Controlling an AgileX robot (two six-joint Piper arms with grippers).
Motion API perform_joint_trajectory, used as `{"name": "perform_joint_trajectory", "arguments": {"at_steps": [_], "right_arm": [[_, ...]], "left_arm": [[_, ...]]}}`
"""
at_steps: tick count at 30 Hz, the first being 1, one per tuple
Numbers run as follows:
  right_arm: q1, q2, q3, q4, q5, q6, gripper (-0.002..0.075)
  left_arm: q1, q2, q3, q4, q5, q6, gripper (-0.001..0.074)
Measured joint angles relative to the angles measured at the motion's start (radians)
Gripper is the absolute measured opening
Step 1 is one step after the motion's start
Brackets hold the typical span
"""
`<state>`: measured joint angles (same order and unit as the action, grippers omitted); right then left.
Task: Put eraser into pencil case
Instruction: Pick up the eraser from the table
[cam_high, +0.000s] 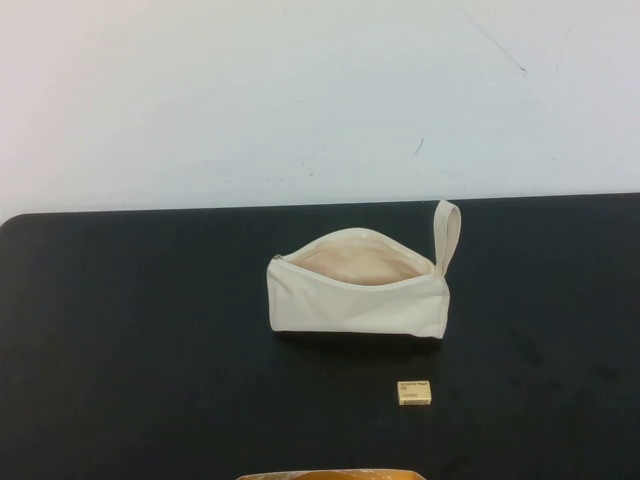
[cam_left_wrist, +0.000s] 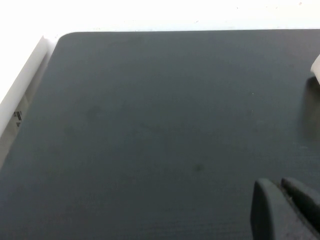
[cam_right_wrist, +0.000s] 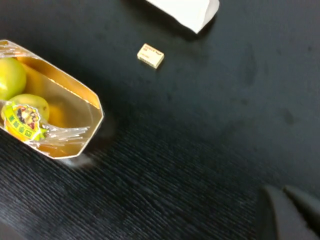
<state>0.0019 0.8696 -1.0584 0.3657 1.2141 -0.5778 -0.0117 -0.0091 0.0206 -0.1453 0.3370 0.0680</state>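
Observation:
The cream pencil case (cam_high: 358, 285) lies in the middle of the black table, its zipper open and the beige lining showing, its loop strap (cam_high: 446, 230) at the right end. The small pale yellow eraser (cam_high: 415, 392) lies on the table in front of the case, toward its right end; it also shows in the right wrist view (cam_right_wrist: 150, 55), near a corner of the case (cam_right_wrist: 192, 11). Neither gripper shows in the high view. My left gripper (cam_left_wrist: 280, 187) is shut and empty above bare table. My right gripper (cam_right_wrist: 281, 192) is shut and empty, away from the eraser.
A gold tray (cam_right_wrist: 75, 102) holding green-yellow fruits (cam_right_wrist: 22, 116) stands at the table's front edge; its rim shows in the high view (cam_high: 330, 474). The black table (cam_high: 140, 340) ends at a white wall behind. An edge of the case (cam_left_wrist: 315, 67) shows in the left wrist view.

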Motion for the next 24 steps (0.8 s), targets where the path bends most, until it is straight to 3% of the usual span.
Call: {"name": "perform_joint_trajectory", "arguments": {"at_steps": [6, 14, 19, 24], "right_arm": [[0.109, 0.168, -0.067, -0.108, 0.000, 0.079, -0.0001], [0.433, 0.394, -0.169, -0.398, 0.000, 0.405, -0.0001], [0.617, 0.594, -0.268, -0.488, 0.000, 0.534, -0.0001], [0.693, 0.768, -0.368, -0.511, 0.000, 0.570, -0.0001]], "left_arm": [[0.000, 0.000, 0.000, 0.000, 0.000, 0.000, -0.0002], [0.000, 0.000, 0.000, 0.000, 0.000, 0.000, -0.0002], [0.000, 0.000, 0.000, 0.000, 0.000, 0.000, -0.0002], [0.000, 0.000, 0.000, 0.000, 0.000, 0.000, -0.0002]]}}
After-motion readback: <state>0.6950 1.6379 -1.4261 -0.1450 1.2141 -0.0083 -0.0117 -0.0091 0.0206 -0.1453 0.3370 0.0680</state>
